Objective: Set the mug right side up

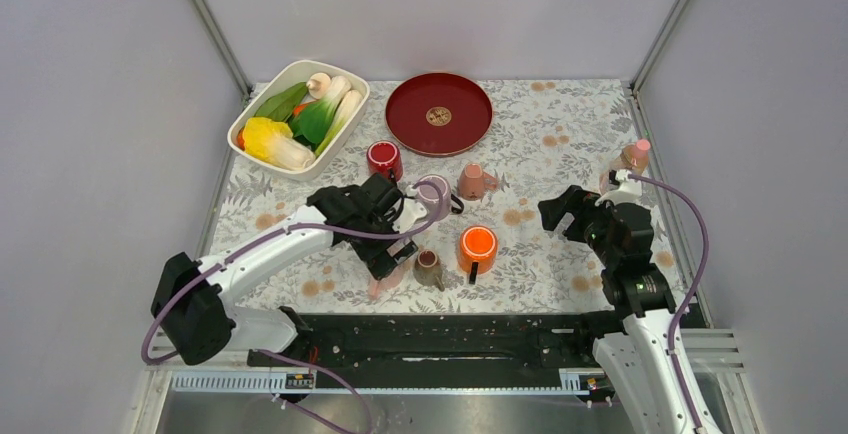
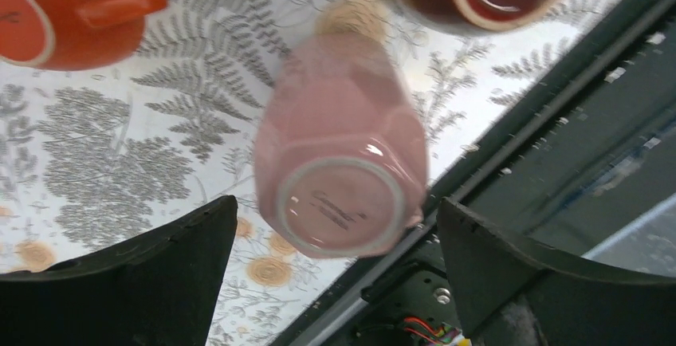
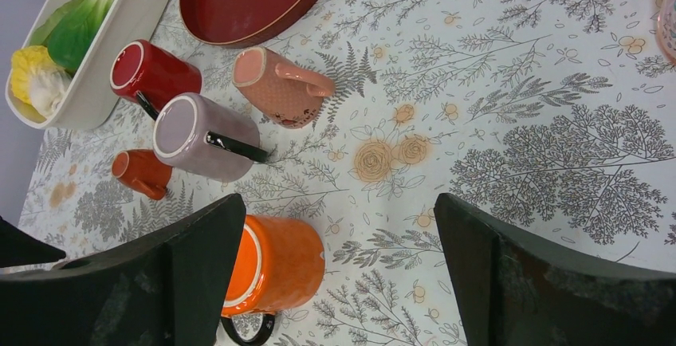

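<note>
A pink faceted mug (image 2: 341,194) stands upside down near the table's front edge, its ringed base facing up. It also shows in the top view (image 1: 384,282), partly hidden by my arm. My left gripper (image 2: 336,210) is open just above it, one finger on each side and neither touching; in the top view the left gripper (image 1: 392,254) sits over the mug. My right gripper (image 3: 339,202) is open and empty above the patterned cloth at the right (image 1: 562,212).
Other mugs crowd the middle: a brown upside-down one (image 1: 428,267), a large orange one (image 1: 477,245), lilac (image 1: 432,192), speckled pink (image 1: 471,181), red (image 1: 384,159), and a small orange one (image 2: 48,11). A red plate (image 1: 439,113) and a vegetable dish (image 1: 250,119) sit behind. A black rail (image 2: 558,99) runs along the front.
</note>
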You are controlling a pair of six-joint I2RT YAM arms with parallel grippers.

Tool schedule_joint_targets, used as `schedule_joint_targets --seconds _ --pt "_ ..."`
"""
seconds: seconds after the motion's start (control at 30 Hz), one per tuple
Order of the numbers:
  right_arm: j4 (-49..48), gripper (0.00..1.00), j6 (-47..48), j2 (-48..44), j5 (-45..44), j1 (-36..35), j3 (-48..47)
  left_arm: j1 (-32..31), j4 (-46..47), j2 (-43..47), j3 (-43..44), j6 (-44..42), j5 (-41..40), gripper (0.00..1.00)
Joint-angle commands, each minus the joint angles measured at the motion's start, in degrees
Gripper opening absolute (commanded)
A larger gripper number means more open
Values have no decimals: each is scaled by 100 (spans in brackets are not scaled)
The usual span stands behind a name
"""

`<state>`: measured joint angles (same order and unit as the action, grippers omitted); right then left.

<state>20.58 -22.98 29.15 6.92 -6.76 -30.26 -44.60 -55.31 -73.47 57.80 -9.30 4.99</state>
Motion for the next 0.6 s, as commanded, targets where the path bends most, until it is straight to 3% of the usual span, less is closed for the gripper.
schedule_joint_targets --seconds 0.0,0.3,0.47,0.57 --pt "-336 98 71 -15 -32 -47 31 134 757 -20 -22 -349 -815 97" --pt "-462 98 212 12 117 -49 81 732 1390 -162 143 -876 -538 99" --pt "-339 99 348 -120 198 -45 141 653 880 327 -87 -1072 468 99" --pt "-373 98 462 -144 300 -49 176 202 750 919 13 -2001 93 99"
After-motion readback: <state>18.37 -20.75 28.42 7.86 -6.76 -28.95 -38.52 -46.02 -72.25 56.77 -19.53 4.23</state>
